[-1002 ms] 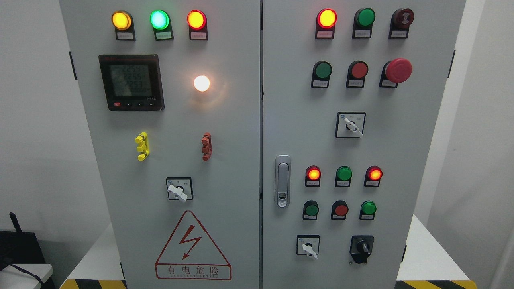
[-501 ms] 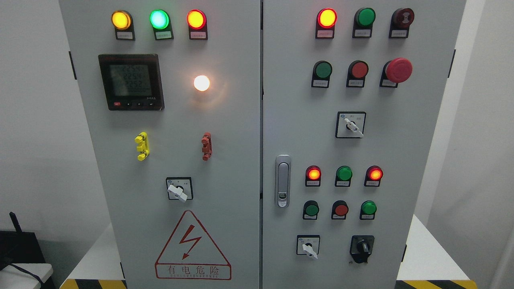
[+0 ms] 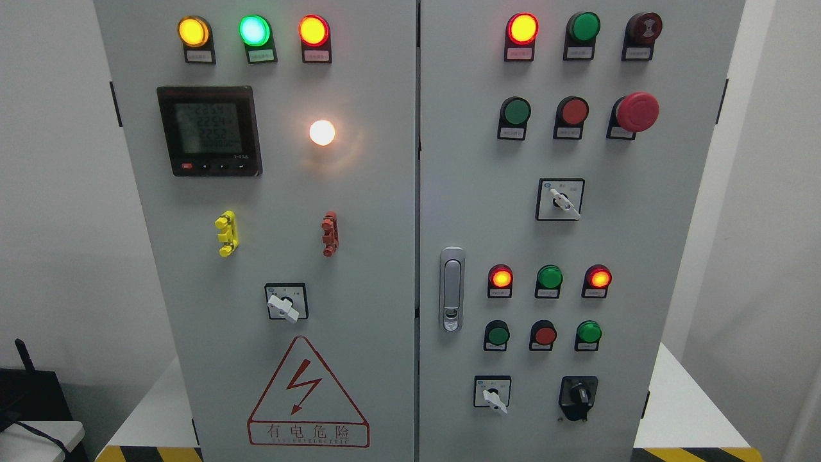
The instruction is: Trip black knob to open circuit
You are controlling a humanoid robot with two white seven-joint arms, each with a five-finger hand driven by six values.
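Neither of the robot's arms showed anywhere in the head view, so the state of its fingers could not be told, and no place could be given relative to them. Compared with the two earlier views, nothing on the cabinet [image 3: 359, 192] had moved; only the faint digits on the meter [image 3: 210, 131] flickered from one reading to another. That suggested the task had not begun in any visible way.

The black knob [image 3: 578, 393] sat low on the right-hand door, on a black plate, with its pointer standing roughly upright. Just to its left was a white switch [image 3: 492, 394] on a square plate, and above it a row of three buttons, the green button [image 3: 588, 332] nearest. The door handle [image 3: 452, 289] stood further left, at the door's edge.

The red lamp [image 3: 522, 28] at the top of the right door glowed, as did the two small red lamps [image 3: 500, 278] above the buttons, and the white lamp [image 3: 322, 132] on the left door. By that evidence the circuit was probably live and untripped. The next move would call for a hand to rise into view toward the lower right of the panel.
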